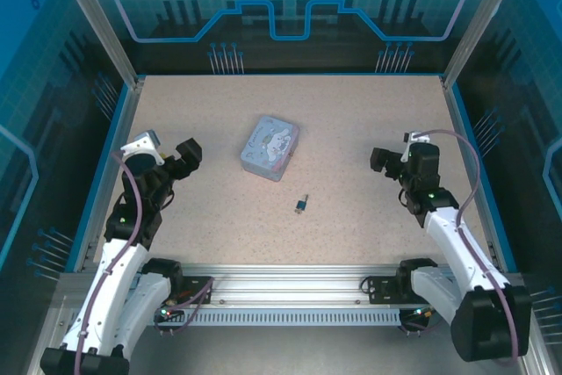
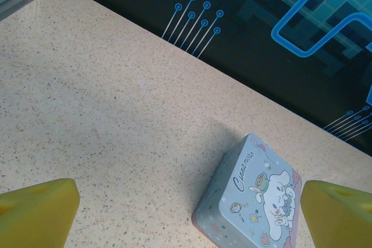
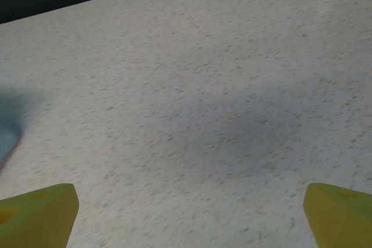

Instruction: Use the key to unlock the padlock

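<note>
Speckled beige tabletop point(image 1: 351, 129) inside a blue-lit enclosure is what I get from the top external camera. The padlock point(image 1: 300, 205) lies alone just below centre frame, a little below and right of the pale blue tin point(image 1: 270, 147), touching neither the tin nor an arm. It is too small for me to tell whether the key sits in it or beside it. The left gripper point(image 1: 183, 157) hangs at centre left and the right gripper point(image 1: 383, 162) at centre right, both well apart from the lock, which I read as leaving the middle free for an approach. On the left wrist camera the yellow fingers point(image 2: 35, 213) stand spread at the bottom corners, empty, with the tin at lower right between them. On the right wrist camera the fingers point(image 3: 36, 213) are likewise wide apart over bare table, holding nothing. A bluish smear at the left edge might be the tin.
</note>
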Action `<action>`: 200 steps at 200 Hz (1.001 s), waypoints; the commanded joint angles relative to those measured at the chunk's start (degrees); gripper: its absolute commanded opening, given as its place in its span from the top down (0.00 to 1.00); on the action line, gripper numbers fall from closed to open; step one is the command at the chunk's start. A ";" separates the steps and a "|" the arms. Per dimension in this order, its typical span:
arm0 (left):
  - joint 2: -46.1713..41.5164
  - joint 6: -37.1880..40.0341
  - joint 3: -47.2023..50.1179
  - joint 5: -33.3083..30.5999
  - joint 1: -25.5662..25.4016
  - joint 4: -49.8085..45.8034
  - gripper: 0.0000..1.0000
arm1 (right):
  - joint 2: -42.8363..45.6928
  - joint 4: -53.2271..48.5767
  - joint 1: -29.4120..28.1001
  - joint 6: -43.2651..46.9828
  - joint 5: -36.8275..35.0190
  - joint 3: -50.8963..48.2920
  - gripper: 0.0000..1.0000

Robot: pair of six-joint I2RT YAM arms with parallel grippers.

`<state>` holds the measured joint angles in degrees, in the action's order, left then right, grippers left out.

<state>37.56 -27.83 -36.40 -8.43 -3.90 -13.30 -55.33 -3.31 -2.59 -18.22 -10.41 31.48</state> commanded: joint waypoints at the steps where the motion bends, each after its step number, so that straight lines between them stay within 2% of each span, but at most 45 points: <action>1: 0.76 2.40 -1.43 -1.88 0.47 -0.59 0.01 | -3.84 13.66 1.63 6.89 -3.09 -2.68 0.00; 20: 1.73 2.88 -1.09 -2.50 0.50 -0.37 0.01 | -8.69 18.26 1.99 10.69 -3.62 -3.16 0.00; 50: 3.14 4.37 1.24 -3.26 0.89 3.14 0.01 | -15.85 38.85 2.55 11.01 -1.32 -9.05 0.00; 71: 4.61 5.87 2.93 -3.71 1.22 5.17 0.01 | -20.47 39.93 3.11 12.35 3.25 -7.95 0.00; 92: 6.63 8.72 4.97 -4.92 1.44 8.37 0.01 | -25.04 49.10 2.74 13.87 6.20 -10.86 0.00; 128: 10.34 14.20 9.91 -7.30 1.88 17.43 0.01 | -30.64 50.93 2.16 15.79 9.05 -8.95 0.00; 137: 11.34 14.80 10.84 -8.17 1.96 19.24 0.01 | -30.34 46.50 0.78 17.35 8.42 -7.15 0.00; 152: 13.20 17.18 12.75 -8.95 2.06 23.99 0.01 | -30.59 46.73 0.18 17.69 7.67 -7.10 0.00; 200: 23.88 23.85 14.72 -5.04 2.14 36.78 0.01 | -30.80 46.66 -0.83 18.24 5.93 -6.88 0.00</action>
<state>56.84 -9.19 -23.00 -15.07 -2.33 12.53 -85.78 42.02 -2.37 -1.39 -3.86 23.38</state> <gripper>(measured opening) 0.989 0.998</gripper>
